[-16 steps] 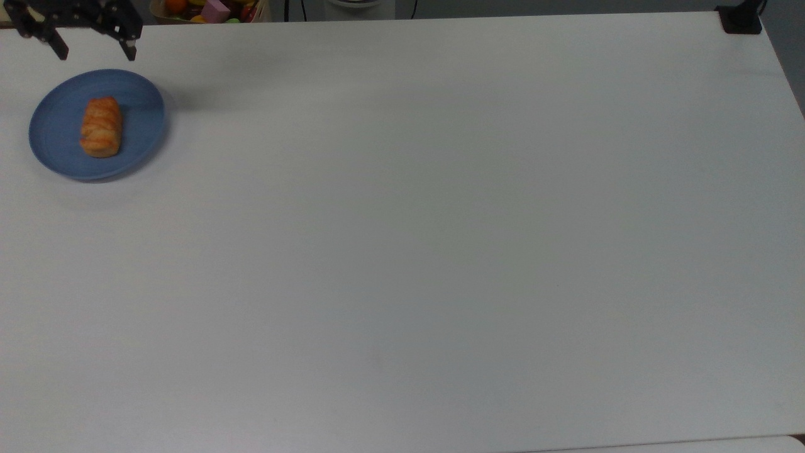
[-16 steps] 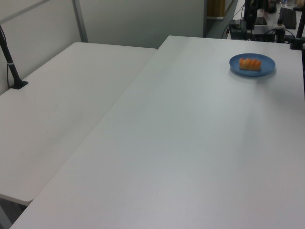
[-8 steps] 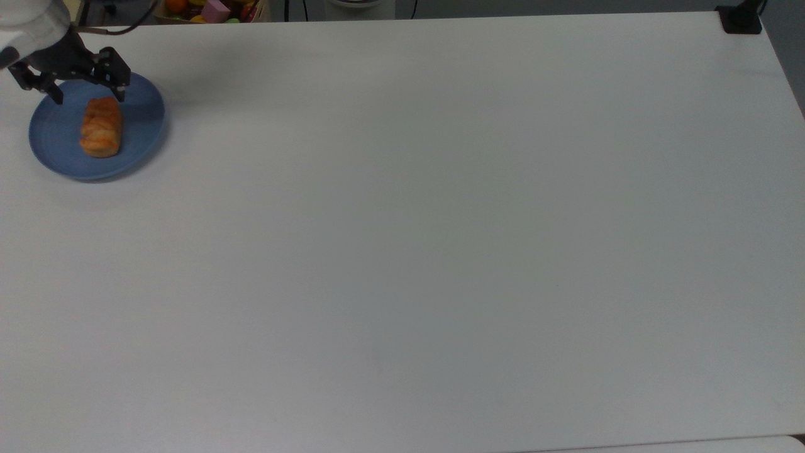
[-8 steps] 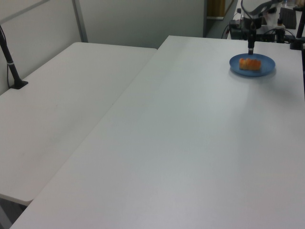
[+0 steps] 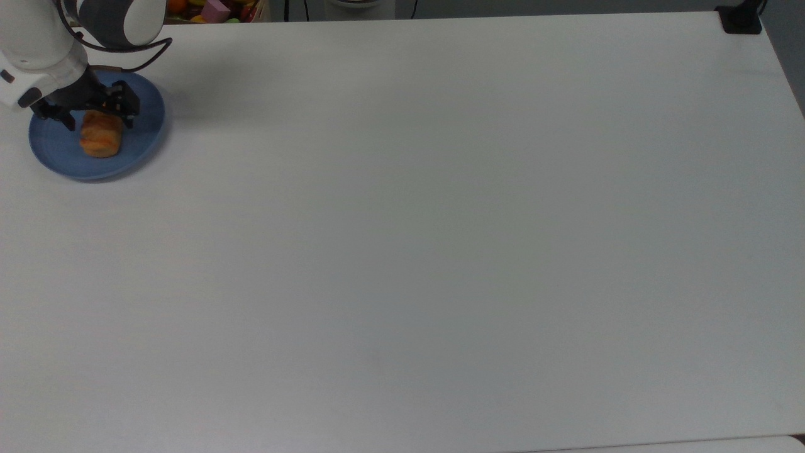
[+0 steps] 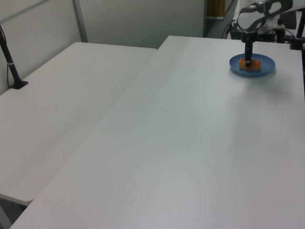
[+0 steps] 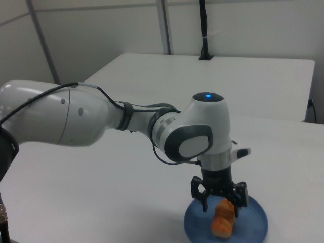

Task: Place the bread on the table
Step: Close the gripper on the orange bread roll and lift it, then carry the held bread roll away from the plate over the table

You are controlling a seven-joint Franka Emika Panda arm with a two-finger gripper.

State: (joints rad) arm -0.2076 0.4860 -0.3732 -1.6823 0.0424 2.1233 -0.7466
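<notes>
Tool (image 5: 95, 117) spread wide astride the far end of the bread (image 5: 100, 138) on the blue plate (image 5: 146, 119) near the desk (image 5: 440, 220) corner: worth centring along the roll before closing gently

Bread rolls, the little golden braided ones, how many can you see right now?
1. The small golden-orange braided bread roll lies on the round blue plate at the top view's far left, with the open black two-finger gripper straddling its far end.
</notes>
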